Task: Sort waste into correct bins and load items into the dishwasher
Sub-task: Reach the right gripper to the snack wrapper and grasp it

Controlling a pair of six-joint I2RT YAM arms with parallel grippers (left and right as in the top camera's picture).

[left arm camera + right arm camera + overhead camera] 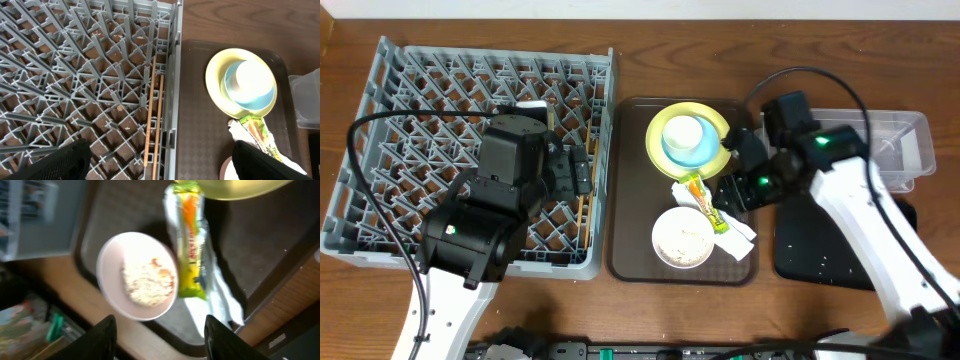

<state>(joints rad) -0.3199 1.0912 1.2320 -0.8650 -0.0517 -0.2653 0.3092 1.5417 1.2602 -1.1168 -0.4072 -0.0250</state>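
The grey dish rack (420, 120) stands at the left. The wooden chopsticks (155, 115) lie in it along its right side, also seen from overhead (585, 215). My left gripper (160, 162) is open and empty above them. The yellow-green plate (720, 125) holds the light blue bowl (705, 150) with the white cup (683, 131) in it. The green-and-orange wrapper (192, 255) lies on the white napkin (215, 300) beside the white bowl (112, 265), which holds rice scraps (147, 280). My right gripper (160, 340) is open and empty above them.
The dishes and waste sit on a dark brown serving tray (630, 240) in the middle. A clear tub (905, 150) stands at the far right, with a black tray (820, 255) in front of it. The right arm reaches over both.
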